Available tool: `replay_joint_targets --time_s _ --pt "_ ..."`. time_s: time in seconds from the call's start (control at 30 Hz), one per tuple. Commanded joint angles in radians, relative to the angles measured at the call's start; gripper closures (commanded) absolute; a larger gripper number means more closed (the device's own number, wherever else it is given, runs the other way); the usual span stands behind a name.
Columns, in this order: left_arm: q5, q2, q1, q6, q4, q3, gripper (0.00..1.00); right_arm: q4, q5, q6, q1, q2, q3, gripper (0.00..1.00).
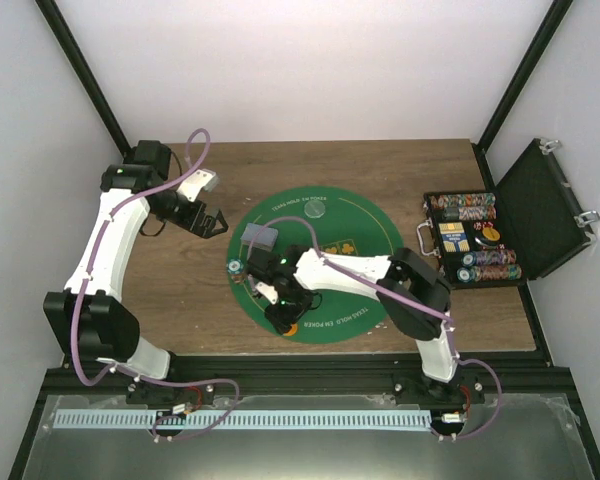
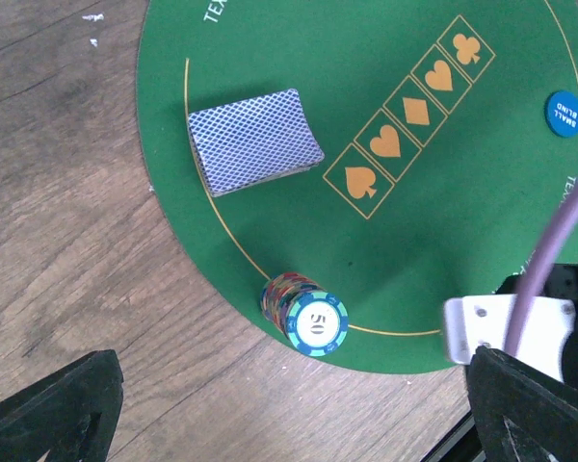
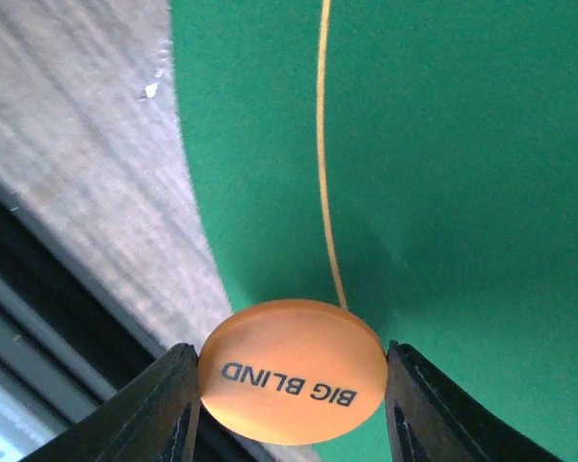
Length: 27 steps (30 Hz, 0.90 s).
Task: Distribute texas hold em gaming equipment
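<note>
Soft even light; orange disc (image 3: 291, 372) sharp, background blurred.

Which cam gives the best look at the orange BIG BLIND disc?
Right wrist: the orange BIG BLIND disc fills the lower frame with its lettering readable, pinched in the right gripper over the edge of the green mat. Top external: that gripper mostly hides it. Left wrist: not in view.

The orange disc (image 3: 291, 383) reads BIG BLIND in black capitals, and the blue disc (image 2: 564, 114) says SMALL BLIND. The top of the chip stack (image 2: 317, 325) shows a 50. The green mat (image 2: 366, 58) has TEXAS HOLD 'EM POKER along its rim and five orange boxes (image 2: 405, 113) with spade, heart, diamond, heart and club signs.
</note>
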Motion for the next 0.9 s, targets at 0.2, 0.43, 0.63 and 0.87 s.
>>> replay_joint_targets --time_s 0.2,0.43,0.63,0.87 --pt "0.004 -0.031 0.010 -0.008 0.010 -0.010 0.01 0.015 0.111 0.001 0.027 0.126 0.113 0.71" --pt "0.002 -0.031 0.011 -0.006 0.006 -0.009 0.01 0.022 0.113 0.016 0.049 0.160 0.124 0.70" --pt "0.003 -0.026 0.011 -0.005 0.006 -0.007 0.01 0.031 0.157 0.061 0.050 0.137 0.127 0.28" --pt "0.008 -0.026 0.012 -0.003 0.001 -0.005 0.01 0.061 0.195 0.076 0.050 0.033 0.130 0.00"
